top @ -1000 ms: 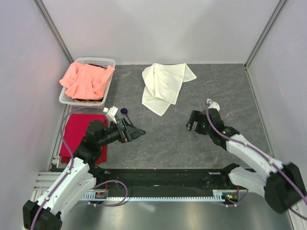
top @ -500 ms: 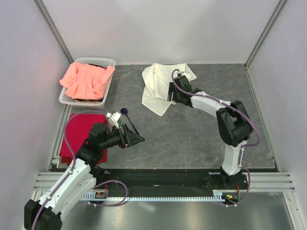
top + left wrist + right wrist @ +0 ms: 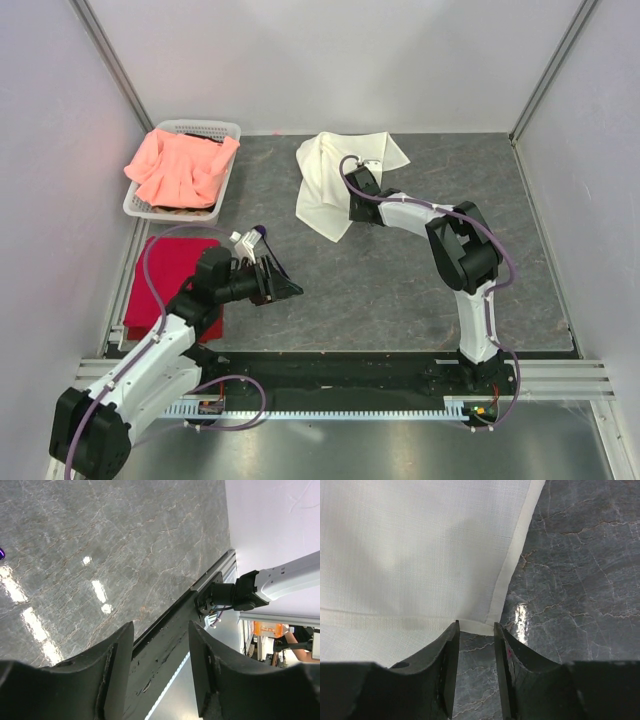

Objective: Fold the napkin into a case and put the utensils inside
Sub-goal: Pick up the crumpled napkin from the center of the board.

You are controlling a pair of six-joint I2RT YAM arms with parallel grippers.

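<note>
The cream-white napkin [image 3: 335, 180] lies crumpled and partly folded on the far middle of the table. My right gripper [image 3: 354, 208] is at its right edge. In the right wrist view the jaws [image 3: 476, 625] stand a narrow gap apart, with the napkin's hem [image 3: 480, 626] just at the fingertips and bare table between them. One utensil with a round purple head [image 3: 259, 232] lies just behind my left wrist. My left gripper [image 3: 290, 290] hovers over bare table, open with nothing in it [image 3: 160, 630]. No case shows.
A white basket [image 3: 215, 128] at the far left holds a salmon-pink cloth [image 3: 180, 165]. A red cloth [image 3: 160, 275] lies by the left edge under my left arm. A black rail [image 3: 350, 370] runs along the near edge.
My right arm has swung from the right middle of the table over to the napkin's right edge, and its jaws have narrowed. The left gripper has shifted slightly and closed about halfway.
</note>
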